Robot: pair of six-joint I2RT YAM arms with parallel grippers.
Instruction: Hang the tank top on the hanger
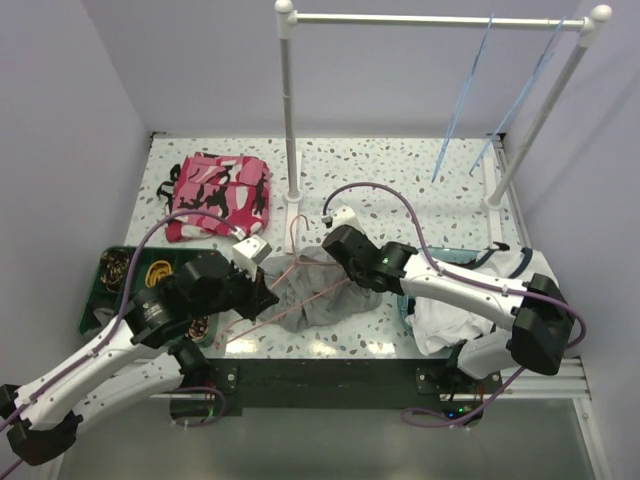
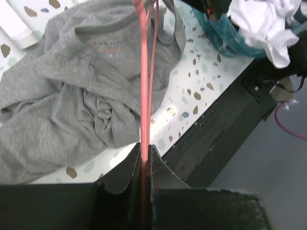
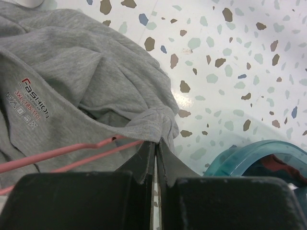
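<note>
Feeding the hanger [image 2: 144, 86] into the tank top [image 2: 72, 91], apparently, with neither shoulder seated yet. At left: pinching the hanger's wire hard between the left fingers [image 2: 156, 165], aiming it rightward over the cloth. In the middle: the tank top, crumpled on the tabletop [image 2: 201, 81] close to the near edge, label up, wire crossing toward the neck opening. At right: pressing the right fingers [image 3: 165, 160] together on a fold of the tank top's rim, just beside the wire. Next, probably: raise that rim to open a gap, then slide the wire through, keeping both pinches firm against slipping cloth and twisting wire.
</note>
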